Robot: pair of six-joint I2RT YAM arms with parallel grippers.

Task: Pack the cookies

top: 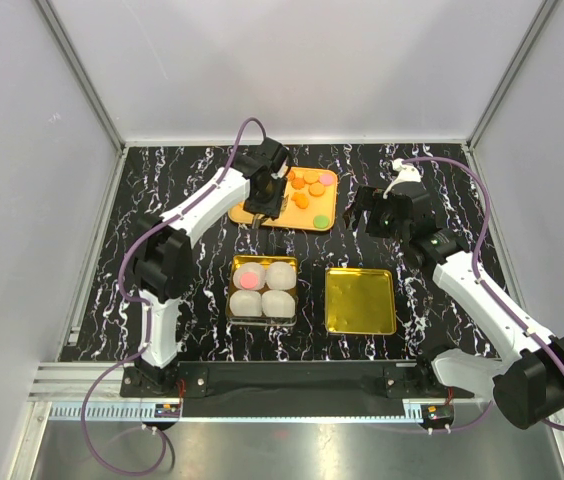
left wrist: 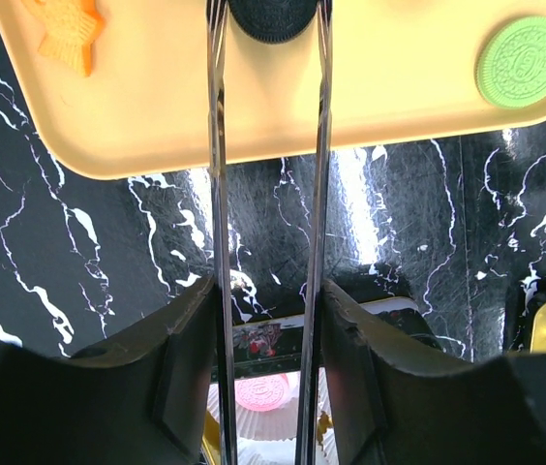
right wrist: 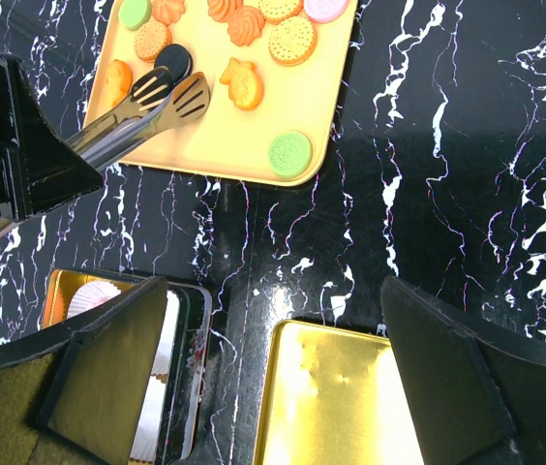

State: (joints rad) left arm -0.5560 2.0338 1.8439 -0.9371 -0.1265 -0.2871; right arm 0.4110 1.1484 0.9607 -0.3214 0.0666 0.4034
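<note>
The left arm reaches forward over the black, white-veined marble-patterned table (top: 152,170) with its elbow raised. The left gripper (top: 262,196) points down at the near-left part of the flat orange plastic tray (top: 319,218). Its fingers are clamped on a pair of long metal tongs (left wrist: 220,194), whose two blades run out on either side of a round black cookie (left wrist: 273,17) with a ribbed edge. The right arm bends in from the right, and the right gripper (top: 367,212) hangs just right of the tray, jaws spread wide with nothing between them. The cookies (top: 310,186) lie loose on the tray as small flat pieces. Most are orange, some round with dotted faces, some swirled or flower-like, two fish-like. A stamped green cookie (right wrist: 290,152) lies by the tray's near edge. One pink cookie (top: 249,279) sits in the far-left of four white paper cups (top: 280,276) inside a square gold tin (top: 234,262) in front of the tray. A shallow gold metal lid (top: 360,300) lies just beside the tin on the right. The top edge of the left wrist view cuts off the black cookie, and I cannot tell whether the tong tips press it or only flank it. In both wrist views the gripper bodies hide much of the tin.
</note>
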